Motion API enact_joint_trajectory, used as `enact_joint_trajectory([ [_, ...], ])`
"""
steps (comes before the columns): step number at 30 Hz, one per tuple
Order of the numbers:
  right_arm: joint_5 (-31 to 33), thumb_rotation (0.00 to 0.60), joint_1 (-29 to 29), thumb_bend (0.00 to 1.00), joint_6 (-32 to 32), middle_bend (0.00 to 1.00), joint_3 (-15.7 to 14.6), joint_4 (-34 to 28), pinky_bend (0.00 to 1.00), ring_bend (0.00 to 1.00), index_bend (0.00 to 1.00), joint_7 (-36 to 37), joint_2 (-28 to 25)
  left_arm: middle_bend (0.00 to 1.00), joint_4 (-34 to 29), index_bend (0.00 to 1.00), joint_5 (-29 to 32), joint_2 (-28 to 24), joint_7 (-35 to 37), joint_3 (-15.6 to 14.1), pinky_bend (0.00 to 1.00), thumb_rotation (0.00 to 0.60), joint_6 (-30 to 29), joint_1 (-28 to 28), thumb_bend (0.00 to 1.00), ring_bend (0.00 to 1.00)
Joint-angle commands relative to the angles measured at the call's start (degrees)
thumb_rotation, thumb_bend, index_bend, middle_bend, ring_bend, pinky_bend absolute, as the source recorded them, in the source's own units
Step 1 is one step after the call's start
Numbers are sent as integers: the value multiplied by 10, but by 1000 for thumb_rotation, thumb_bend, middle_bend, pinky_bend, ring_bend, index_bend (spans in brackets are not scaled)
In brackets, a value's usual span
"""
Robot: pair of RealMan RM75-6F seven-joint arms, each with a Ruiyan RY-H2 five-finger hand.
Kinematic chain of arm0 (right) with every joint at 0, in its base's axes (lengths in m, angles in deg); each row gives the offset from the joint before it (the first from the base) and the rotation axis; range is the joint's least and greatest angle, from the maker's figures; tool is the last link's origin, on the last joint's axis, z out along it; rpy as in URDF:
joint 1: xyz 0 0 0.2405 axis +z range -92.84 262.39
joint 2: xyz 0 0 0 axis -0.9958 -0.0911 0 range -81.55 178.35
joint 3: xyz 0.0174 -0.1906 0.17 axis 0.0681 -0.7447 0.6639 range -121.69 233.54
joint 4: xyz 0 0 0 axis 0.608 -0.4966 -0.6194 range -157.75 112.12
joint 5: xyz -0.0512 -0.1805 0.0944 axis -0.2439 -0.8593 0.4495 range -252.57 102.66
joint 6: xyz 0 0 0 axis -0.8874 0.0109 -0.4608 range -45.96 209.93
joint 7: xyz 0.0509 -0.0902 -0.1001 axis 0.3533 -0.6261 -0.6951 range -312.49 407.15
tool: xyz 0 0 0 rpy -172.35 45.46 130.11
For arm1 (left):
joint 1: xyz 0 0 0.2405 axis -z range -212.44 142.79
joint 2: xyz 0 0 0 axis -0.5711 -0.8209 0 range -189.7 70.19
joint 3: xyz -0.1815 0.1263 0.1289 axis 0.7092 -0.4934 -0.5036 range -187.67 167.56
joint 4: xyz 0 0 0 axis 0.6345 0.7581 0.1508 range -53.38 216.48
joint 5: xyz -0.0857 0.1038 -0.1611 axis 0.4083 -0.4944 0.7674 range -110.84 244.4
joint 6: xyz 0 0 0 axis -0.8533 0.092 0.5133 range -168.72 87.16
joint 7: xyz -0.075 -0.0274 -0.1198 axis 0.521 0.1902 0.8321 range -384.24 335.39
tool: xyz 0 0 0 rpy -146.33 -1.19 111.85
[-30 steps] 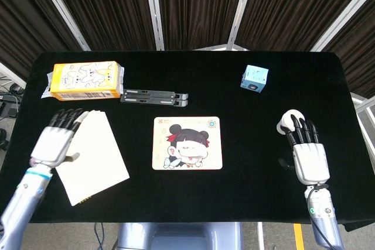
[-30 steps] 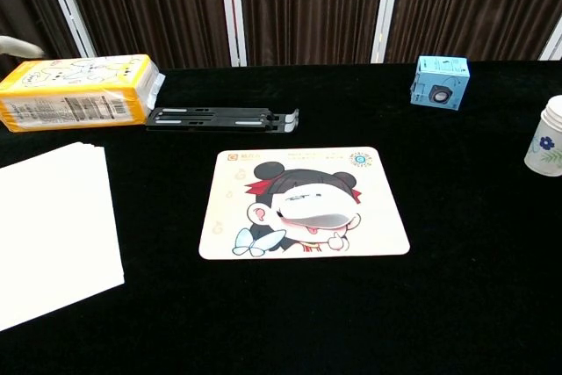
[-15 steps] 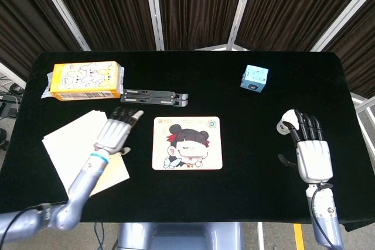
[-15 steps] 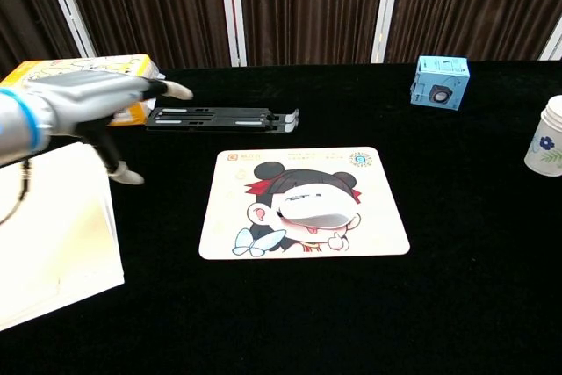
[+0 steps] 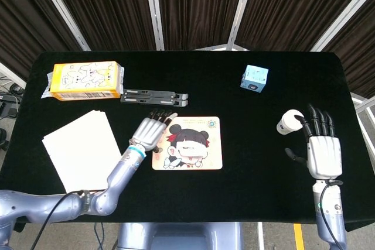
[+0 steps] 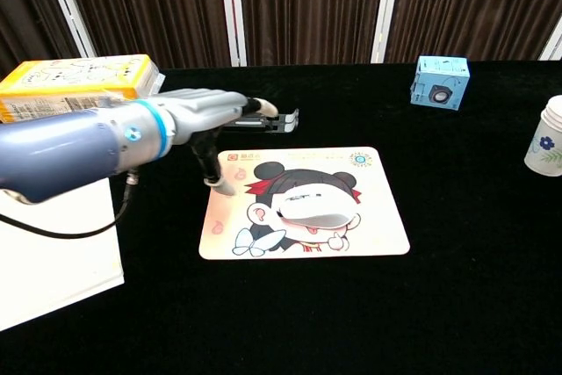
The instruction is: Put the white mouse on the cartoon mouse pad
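Colourful cartoon mouse pad lies long side crosswise; left hand hovers over its left edge, fingers spread, holding nothing.

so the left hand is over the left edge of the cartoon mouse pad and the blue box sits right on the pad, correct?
Not quite. The left hand is over the cartoon mouse pad's left edge, but the blue box sits apart from the pad, on the black table toward the far right, as the head view shows.

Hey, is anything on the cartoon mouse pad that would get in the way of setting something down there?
The white mouse and the left hand, which is over the pad's left edge, fingers spread and empty. The mouse lies in the middle of the pad. The black stand lies beyond the pad's far edge, apart from it. The white mouse shows in both views.
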Motion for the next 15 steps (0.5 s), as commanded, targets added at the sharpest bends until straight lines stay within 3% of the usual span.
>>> enact_joint_trajectory([
  [1,3,600,-2,90,0,0,8,0,0,0,196,11,-2,0,14,3,13,20,-12,-1,0,600,-3,21,161,0],
  [15,10,600,-7,90,7,0,27,2,0,0,195,26,-6,0,59,4,63,85,-15,-9,0,600,-4,79,162,0],
])
